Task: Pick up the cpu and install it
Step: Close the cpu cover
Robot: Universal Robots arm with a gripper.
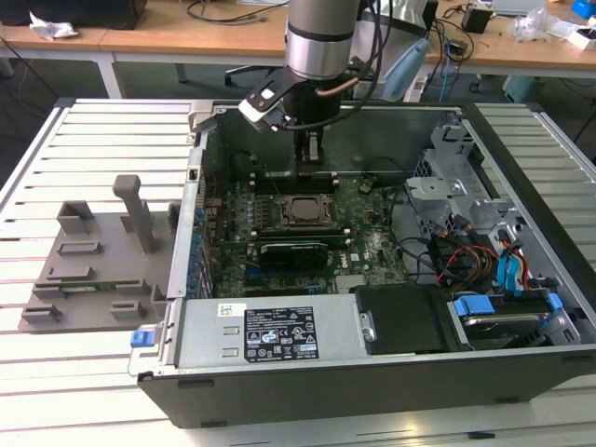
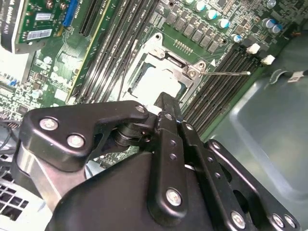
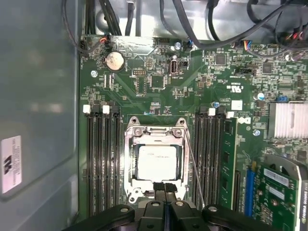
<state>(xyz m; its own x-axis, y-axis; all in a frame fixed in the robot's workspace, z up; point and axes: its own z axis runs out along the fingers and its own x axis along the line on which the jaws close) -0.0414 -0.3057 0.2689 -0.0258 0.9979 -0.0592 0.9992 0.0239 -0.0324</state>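
An open desktop computer case [image 1: 521, 372] lies on a slatted white table [image 1: 93, 391], its green motherboard [image 1: 372, 247] facing up. In the exterior view, the robot arm [image 1: 321, 37] reaches down from above into the case, and its gripper [image 1: 313, 154] hangs just over the far edge of the processor socket [image 1: 303, 212].

The cpu [image 3: 158, 162] — a flat square chip with a pale silvery top — sits inside the metal socket frame [image 3: 155, 131] on the motherboard, flanked on both sides by rows of black memory slots [image 3: 102, 163]. In the first wrist view, the gripper's black fingers [image 3: 159, 187] are pressed together with nothing between them, their tips above the near edge of the socket frame, not touching the chip.

On the exterior view's left, a grey plastic fixture [image 1: 102, 251] rests on the table beside the case.
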